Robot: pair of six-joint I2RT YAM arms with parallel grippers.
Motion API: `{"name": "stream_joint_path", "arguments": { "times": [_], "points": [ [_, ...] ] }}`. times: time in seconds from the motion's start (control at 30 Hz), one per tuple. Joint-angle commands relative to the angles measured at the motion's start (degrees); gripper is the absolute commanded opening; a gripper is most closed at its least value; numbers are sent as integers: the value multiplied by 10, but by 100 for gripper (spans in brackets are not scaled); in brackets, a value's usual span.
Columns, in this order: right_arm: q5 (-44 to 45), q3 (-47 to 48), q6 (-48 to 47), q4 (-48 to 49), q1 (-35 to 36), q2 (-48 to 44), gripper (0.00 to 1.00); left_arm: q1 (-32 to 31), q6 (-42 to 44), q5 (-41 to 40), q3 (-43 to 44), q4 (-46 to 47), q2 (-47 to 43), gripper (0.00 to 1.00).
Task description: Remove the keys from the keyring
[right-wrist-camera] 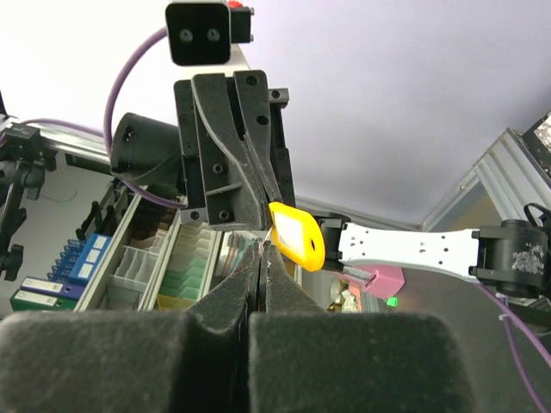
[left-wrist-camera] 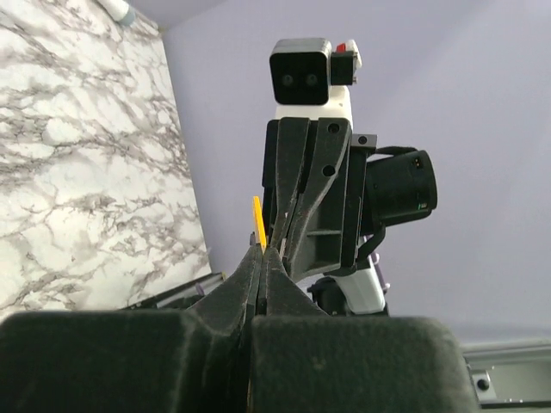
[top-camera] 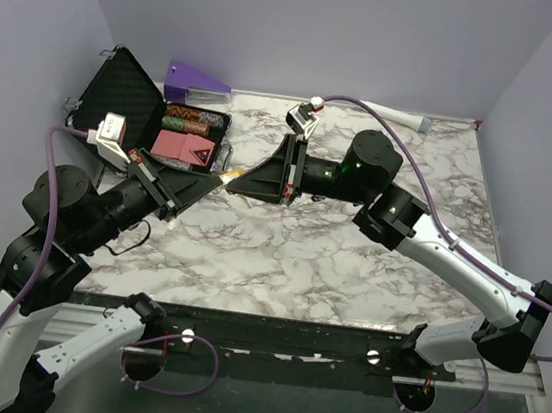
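Note:
The keys (top-camera: pixel 227 174) are a tiny yellow-orange bunch held in the air over the marble table (top-camera: pixel 349 266), between my two gripper tips. My left gripper (top-camera: pixel 214 182) comes from the left and is shut on the bunch. In the left wrist view the yellow tag (left-wrist-camera: pixel 257 222) stands edge-on just above my shut left gripper (left-wrist-camera: pixel 261 252). My right gripper (top-camera: pixel 233 185) comes from the right and is shut tip to tip with the left. In the right wrist view the yellow tag (right-wrist-camera: pixel 297 235) hangs beside my shut right gripper (right-wrist-camera: pixel 263 255). The ring itself is too small to make out.
An open black case (top-camera: pixel 118 97) with red and brown items stands at the back left, close behind the left gripper. A purple wedge (top-camera: pixel 196 78) lies behind it. A white cylinder with a grey tip (top-camera: pixel 398 115) lies along the back edge.

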Motion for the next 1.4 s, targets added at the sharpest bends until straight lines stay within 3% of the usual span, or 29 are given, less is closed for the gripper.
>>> {"name": "stream_joint_path", "arguments": {
  "times": [0.0, 0.23, 0.47, 0.6, 0.73, 0.9, 1.1, 1.23, 1.37],
  "points": [
    [33, 24, 4, 35, 2, 19, 1, -7, -38, -69, -5, 13, -19, 0],
    [37, 27, 7, 51, 2, 42, 1, -10, -50, -102, -12, 8, -34, 0],
    [19, 27, -6, 51, 2, 46, 1, -11, -38, -81, -7, 4, -33, 0],
    [-13, 25, -31, 24, 1, 34, 1, -11, 10, -107, 10, -38, -46, 36],
    [-41, 21, -76, -30, 1, 11, 1, -10, 64, -138, 42, -94, -56, 62],
    [-109, 35, -143, -84, -1, -7, 1, -11, 166, -147, 98, -129, -51, 65],
    [-224, 48, -186, -90, 0, -22, 1, -10, 349, 60, 196, -127, 30, 70],
    [-270, 54, -186, -86, 0, -24, 1, -11, 380, 189, 211, -101, 64, 72],
    [-295, 34, -144, -16, 0, -31, 1, -11, 367, 266, 182, -50, 70, 73]
  ]
}}
